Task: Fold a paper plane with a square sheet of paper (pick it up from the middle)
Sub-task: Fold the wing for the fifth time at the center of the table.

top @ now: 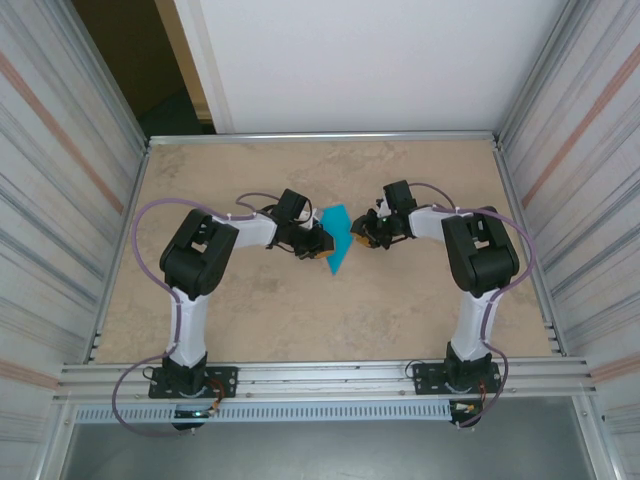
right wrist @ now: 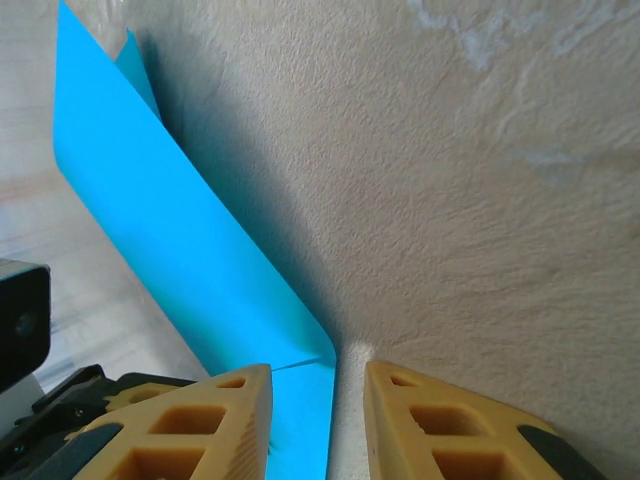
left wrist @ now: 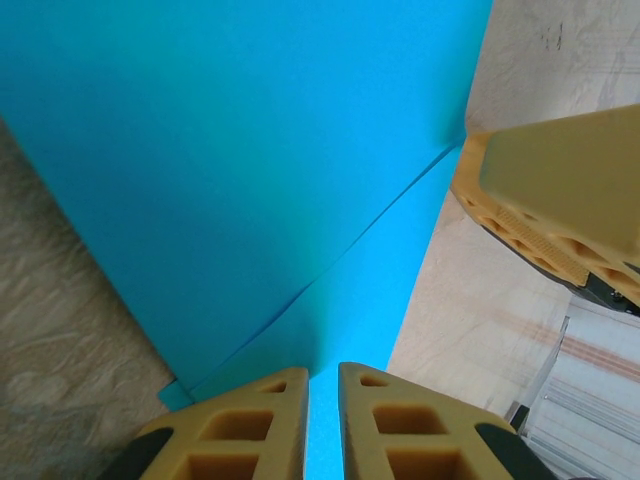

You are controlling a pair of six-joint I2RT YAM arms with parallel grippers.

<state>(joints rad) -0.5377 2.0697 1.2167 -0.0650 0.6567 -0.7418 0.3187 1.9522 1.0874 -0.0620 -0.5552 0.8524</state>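
A beige, mottled stone-patterned tabletop (top: pixel 300 310) fills the floor of the cell, its grain rough up close (right wrist: pixel 480 200); ribbed silvery metal walls stand at the left (top: pixel 50 200) and right (top: pixel 590 180); a plain white panel (top: pixel 380 60) closes the back, beside a dark opening (top: pixel 150 60); an aluminium rail (top: pixel 320 378) crosses the near edge.

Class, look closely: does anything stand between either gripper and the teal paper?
Nothing visible does. The teal paper runs between the nearly closed fingers of the left gripper, and its edge reaches into the wider gap of the right gripper.
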